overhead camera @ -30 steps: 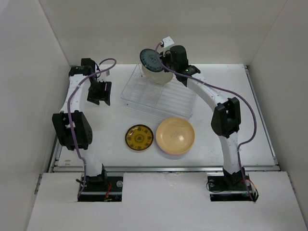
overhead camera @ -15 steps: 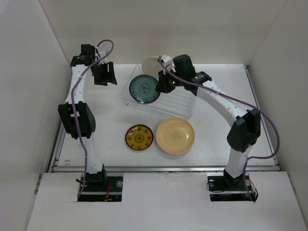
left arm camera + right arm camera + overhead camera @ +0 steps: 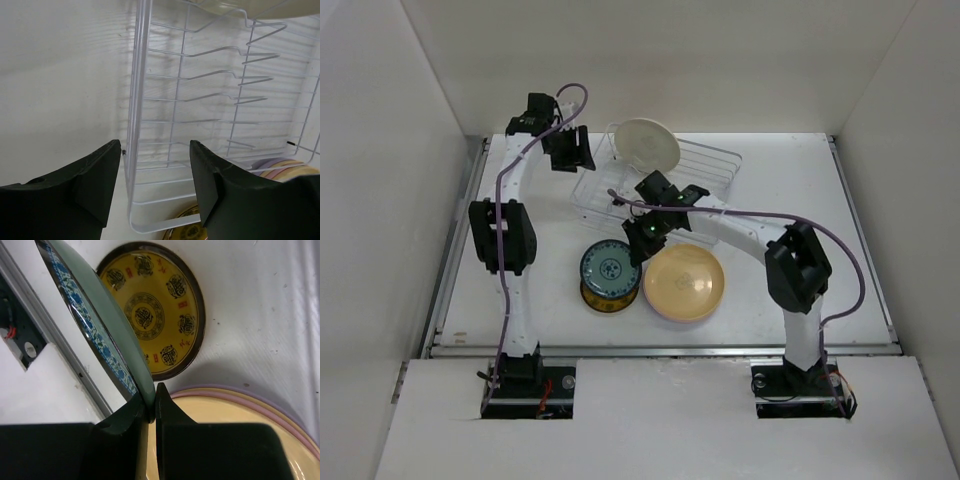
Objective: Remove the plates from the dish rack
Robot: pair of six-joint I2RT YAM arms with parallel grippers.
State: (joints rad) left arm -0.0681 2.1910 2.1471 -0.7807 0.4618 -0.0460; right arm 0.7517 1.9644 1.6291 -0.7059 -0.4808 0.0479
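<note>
Unloading looks nearly done: my right gripper (image 3: 150,407) pinches a teal plate (image 3: 607,265) before the dish rack (image 3: 712,158), left gripper (image 3: 154,152) half-open, empty beside it, one cream plate (image 3: 647,145) inside.

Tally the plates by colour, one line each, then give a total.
cream plate: 1
teal patterned plate: 1
mustard patterned plate: 1
tan-yellow plate: 2
pink plate: 1
lavender plate: 1
Total: 7

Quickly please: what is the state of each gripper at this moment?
Left gripper: open, holding nothing, above the dish rack edge.
Right gripper: shut on the rim of the blue-patterned plate.
</note>
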